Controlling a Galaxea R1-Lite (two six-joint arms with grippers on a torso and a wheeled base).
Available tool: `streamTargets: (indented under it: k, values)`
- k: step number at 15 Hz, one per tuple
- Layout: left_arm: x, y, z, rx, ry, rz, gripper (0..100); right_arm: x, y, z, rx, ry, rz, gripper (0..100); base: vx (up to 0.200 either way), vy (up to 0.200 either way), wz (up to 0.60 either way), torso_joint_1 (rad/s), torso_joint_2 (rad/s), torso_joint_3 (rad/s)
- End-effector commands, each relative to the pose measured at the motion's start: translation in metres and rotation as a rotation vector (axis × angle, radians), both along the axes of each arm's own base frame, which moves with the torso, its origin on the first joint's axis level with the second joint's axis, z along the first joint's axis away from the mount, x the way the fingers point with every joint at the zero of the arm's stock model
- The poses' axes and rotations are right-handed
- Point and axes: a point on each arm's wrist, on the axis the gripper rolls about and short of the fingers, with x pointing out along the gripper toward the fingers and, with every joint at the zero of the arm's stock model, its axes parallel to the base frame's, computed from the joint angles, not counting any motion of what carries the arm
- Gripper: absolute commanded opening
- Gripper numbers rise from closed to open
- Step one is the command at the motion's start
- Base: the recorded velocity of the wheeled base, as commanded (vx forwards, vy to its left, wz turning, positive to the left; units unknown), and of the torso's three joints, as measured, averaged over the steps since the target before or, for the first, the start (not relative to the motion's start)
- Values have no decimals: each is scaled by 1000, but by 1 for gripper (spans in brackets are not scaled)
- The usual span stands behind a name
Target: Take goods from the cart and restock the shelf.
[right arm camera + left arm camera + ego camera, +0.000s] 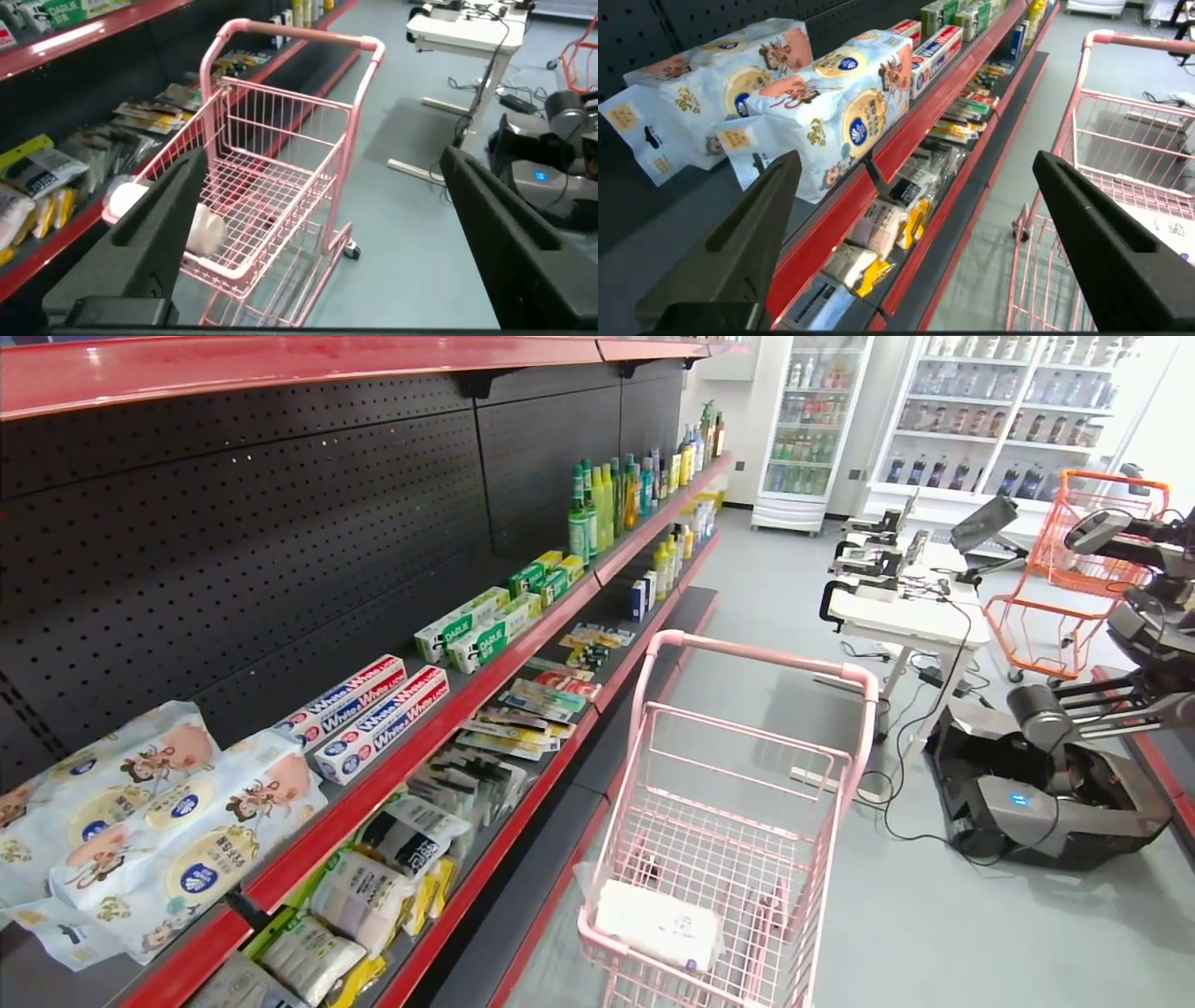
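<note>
Goods: 1 white soft pack [658, 924] waits in the pink wire cart [747, 653] beside the red-edged metal shelf [485, 681], within reach; left pincer [917, 163] and right pincer [324, 159] gape empty.

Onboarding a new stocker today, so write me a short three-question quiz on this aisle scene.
1. True or false: the pink cart has a white pack lying in its basket.
2. On the shelf, which goods lie next to the red-and-white toothpaste boxes, on the near side?
A) printed soft packs
B) glass jars
C) tin cans
3. Fill in: the left gripper and the right gripper are both ____ (open or shut).

Key: 1 true; 2 A; 3 open.
</note>
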Motion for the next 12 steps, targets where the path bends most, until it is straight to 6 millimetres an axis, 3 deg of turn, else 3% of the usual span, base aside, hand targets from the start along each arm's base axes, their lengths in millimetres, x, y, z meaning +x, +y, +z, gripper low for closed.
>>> streamTargets:
  k: [1,3,4,5,6,7,9,10,11,12]
  values:
    - [0,0,0,0,1,1,100,0,0,0,-1,4,1,100,0,0,0,0,0,0]
    - [0,0,0,0,1,1,100,1,0,1,-9,13,-14,100,0,0,0,0,0,0]
    - [0,0,0,0,1,2,100,-1,0,30,-35,-22,41,100,0,0,0,0,0,0]
    - [0,0,0,-2,1,2,100,16,1,76,-16,36,72,100,0,0,0,0,0,0]
    - [0,0,0,-2,1,2,100,57,2,142,105,52,49,100,0,0,0,0,0,0]
    - [0,0,0,-2,1,2,100,88,4,168,100,79,97,100,0,0,0,0,0,0]
    - [0,0,0,-2,1,2,100,146,18,166,-18,235,248,100,0,0,0,0,0,0]
    - [0,0,0,-2,1,2,100,160,22,162,-32,277,265,100,0,0,0,0,0,0]
    - [0,0,0,-2,1,1,100,196,36,139,-44,430,318,100,0,0,0,0,0,0]
    - [0,0,0,-2,1,2,100,207,46,126,-57,502,355,100,0,0,0,0,0,0]
